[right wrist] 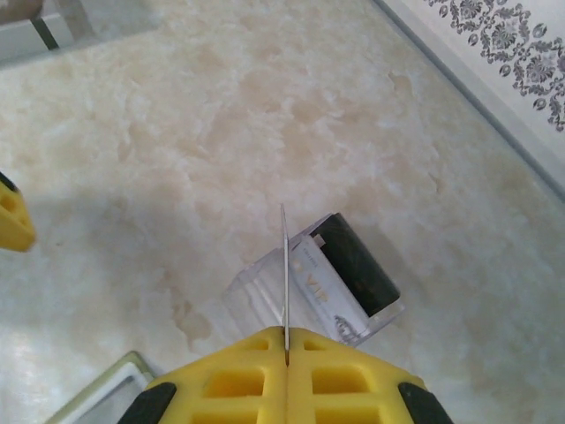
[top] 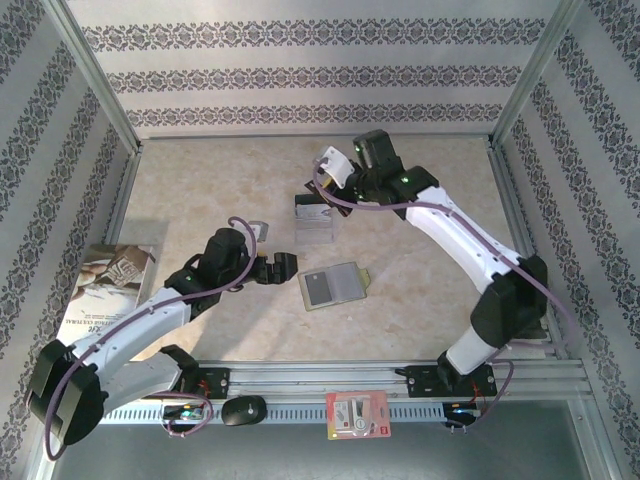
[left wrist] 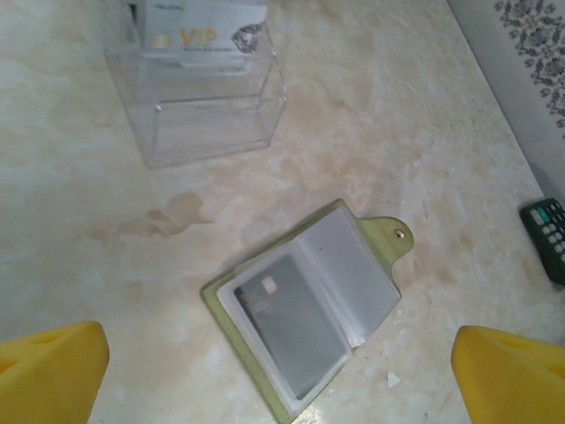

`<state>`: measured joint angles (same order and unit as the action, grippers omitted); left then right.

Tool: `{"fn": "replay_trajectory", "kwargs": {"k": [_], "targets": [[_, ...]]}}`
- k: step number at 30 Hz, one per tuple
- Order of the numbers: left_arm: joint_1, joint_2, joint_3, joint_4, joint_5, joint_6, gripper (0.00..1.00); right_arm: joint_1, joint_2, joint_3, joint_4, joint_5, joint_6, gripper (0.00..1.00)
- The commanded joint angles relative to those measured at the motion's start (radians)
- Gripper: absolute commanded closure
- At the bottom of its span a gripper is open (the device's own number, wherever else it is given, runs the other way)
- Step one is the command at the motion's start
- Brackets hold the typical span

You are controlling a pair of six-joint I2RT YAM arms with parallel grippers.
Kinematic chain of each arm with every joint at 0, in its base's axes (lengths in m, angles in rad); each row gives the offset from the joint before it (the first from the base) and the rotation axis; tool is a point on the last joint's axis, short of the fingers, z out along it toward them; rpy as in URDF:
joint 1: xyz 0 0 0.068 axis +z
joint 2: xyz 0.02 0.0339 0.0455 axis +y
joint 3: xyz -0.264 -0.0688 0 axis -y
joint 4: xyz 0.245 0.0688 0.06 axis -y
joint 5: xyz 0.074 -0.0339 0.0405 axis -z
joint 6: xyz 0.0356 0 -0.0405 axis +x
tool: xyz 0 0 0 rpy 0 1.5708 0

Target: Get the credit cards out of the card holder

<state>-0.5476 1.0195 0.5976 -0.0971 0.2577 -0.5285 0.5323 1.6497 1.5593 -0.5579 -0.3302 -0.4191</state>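
Note:
The olive-green card holder [left wrist: 375, 237] lies open on the table, and a dark credit card [left wrist: 287, 322] sits in its left clear pocket. My left gripper [left wrist: 282, 375] hovers open just above and near it, with nothing between its yellow fingertips [left wrist: 48, 371]. In the top view the left gripper [top: 274, 255] is just left of the card holder [top: 333, 287]. My right gripper [right wrist: 287, 340] is shut on a thin credit card [right wrist: 284, 265], seen edge-on. It holds the card over a clear plastic box [right wrist: 256, 287], which contains a silver VIP card [right wrist: 322, 296] and a black card [right wrist: 357, 265].
The clear box [top: 317, 222] stands behind the card holder. A booklet [top: 112, 280] lies at the left wall. A red-and-white packet [top: 357, 415] and a black object [top: 243, 410] sit on the near rail. A dark calculator [left wrist: 547, 238] lies at the right, and patterned walls enclose the table.

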Motion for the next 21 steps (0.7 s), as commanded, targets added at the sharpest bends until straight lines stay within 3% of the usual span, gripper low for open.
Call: {"fn": "replay_trajectory", "kwargs": {"k": [1,10,21], "targets": [[0.021,-0.04,-0.027,-0.076,-0.063,0.002,0.0,-0.003,0.086,0.099,-0.117,0.03,-0.17,1.0],[0.043,-0.116,-0.055,-0.101,-0.203,0.01,0.0,0.03,0.279,0.23,-0.084,0.225,-0.34,1.0],[0.058,-0.07,-0.061,-0.096,-0.235,0.01,0.0,0.072,0.357,0.199,0.048,0.317,-0.544,1.0]]}}
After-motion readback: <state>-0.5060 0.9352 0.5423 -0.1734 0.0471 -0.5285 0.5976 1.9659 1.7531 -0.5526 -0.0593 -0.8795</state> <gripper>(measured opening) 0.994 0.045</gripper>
